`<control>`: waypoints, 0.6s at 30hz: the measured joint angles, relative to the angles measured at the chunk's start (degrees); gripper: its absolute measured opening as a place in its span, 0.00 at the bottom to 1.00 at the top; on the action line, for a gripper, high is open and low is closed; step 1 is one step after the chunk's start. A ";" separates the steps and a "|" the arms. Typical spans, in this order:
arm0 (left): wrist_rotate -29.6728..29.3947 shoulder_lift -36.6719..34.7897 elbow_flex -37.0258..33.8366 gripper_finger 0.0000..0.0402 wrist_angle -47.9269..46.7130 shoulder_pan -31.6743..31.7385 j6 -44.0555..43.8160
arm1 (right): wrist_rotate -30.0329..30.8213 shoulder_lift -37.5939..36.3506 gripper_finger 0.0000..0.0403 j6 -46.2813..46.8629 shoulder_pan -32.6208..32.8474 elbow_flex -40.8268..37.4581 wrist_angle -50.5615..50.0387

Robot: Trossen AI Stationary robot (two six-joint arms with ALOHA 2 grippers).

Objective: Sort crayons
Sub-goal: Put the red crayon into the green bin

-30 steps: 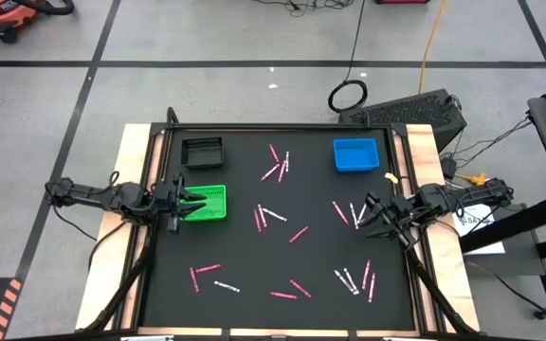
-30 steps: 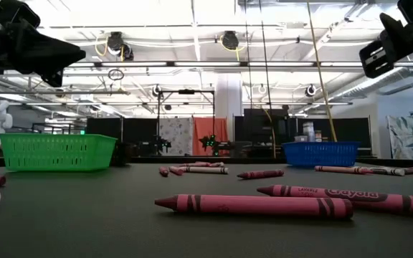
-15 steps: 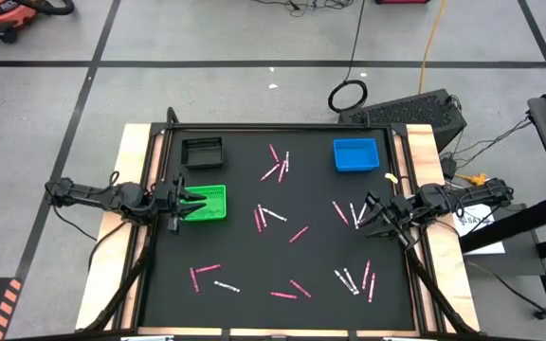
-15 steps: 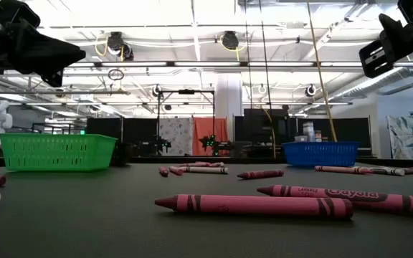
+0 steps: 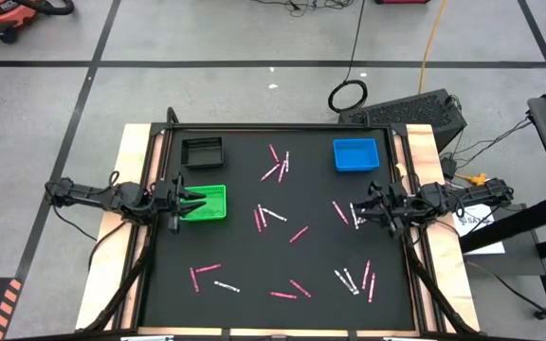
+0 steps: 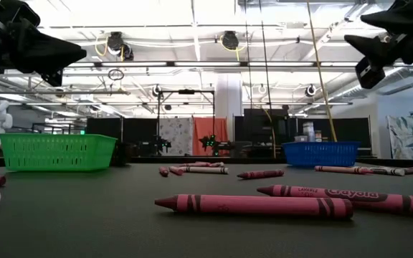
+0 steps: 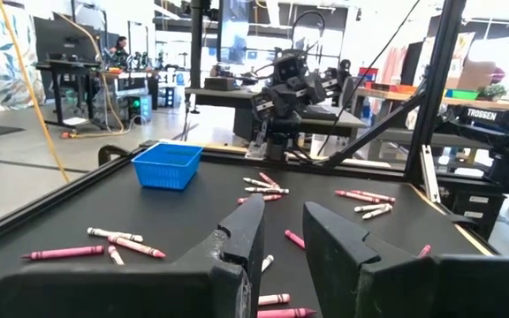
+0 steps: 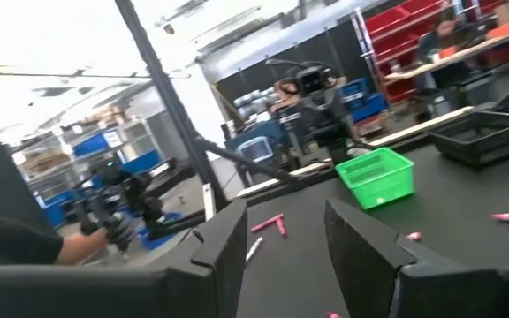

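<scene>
Pink and white crayons lie scattered flat on the black table: a far group (image 5: 275,169), a middle group (image 5: 265,217), more at the right (image 5: 344,213) and along the near side (image 5: 292,289). The low view has a pink crayon (image 6: 253,206) close up. My left gripper (image 5: 190,201) (image 7: 281,212) stands open and empty at the table's left edge, level above the left rim of the green tray (image 5: 211,202). At the right edge my right gripper (image 5: 364,204) (image 8: 285,212) is also open and empty, raised above the right-hand crayons.
A blue tray (image 5: 355,154) stands at the far right and a black tray (image 5: 203,151) at the far left. A small yellow bit (image 5: 390,177) lies by the right edge. Bare mat lies between the crayon groups. People show in the room beyond (image 8: 7,256).
My right gripper has swung its fingertips from slanting toward the near edge to pointing across the table toward the left, and it has rolled a little. It has stayed open. Crayons and trays have kept their places.
</scene>
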 joint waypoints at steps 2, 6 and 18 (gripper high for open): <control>-0.46 0.02 -0.01 0.21 -0.35 0.01 -0.02 | 1.16 0.00 0.35 -0.01 0.00 0.00 0.00; -0.87 0.02 -0.01 0.21 0.18 0.02 -0.41 | 1.82 -0.01 0.35 0.00 0.00 0.00 -0.02; -6.68 0.02 -0.01 0.21 3.92 0.02 -7.75 | 5.28 0.00 0.35 3.41 0.02 0.00 -0.13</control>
